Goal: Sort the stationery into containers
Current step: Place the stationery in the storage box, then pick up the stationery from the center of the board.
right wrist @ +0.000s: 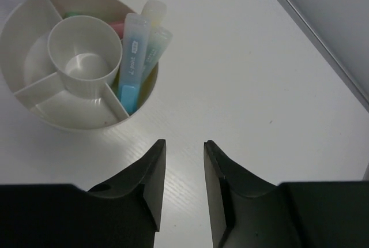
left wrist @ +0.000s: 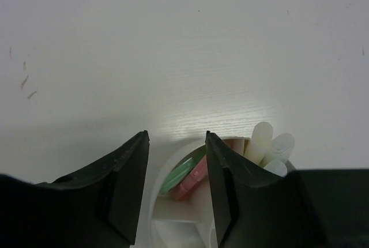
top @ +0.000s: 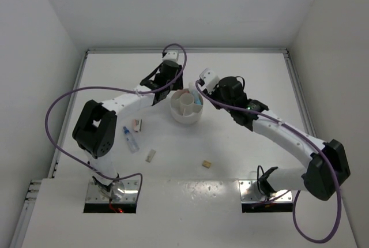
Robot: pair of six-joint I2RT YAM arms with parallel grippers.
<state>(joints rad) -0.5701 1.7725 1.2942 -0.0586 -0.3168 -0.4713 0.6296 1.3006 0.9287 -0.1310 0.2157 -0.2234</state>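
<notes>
Robotics lab cell: white surface (top: 242,144) boxed by bare white walls (top: 173,6), left arm (top: 124,102) and right arm (top: 288,135) bolted at its edge, purple cables (top: 47,122) trailing.

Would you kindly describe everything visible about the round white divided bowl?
The bowl looks like matte white plastic, round and shallow, upright on the table. Thin walls split it into compartments around an empty centre cup. One compartment holds blue, yellow and pale green sticks leaning against the rim; the next holds pink and green items; two others look empty.
</notes>
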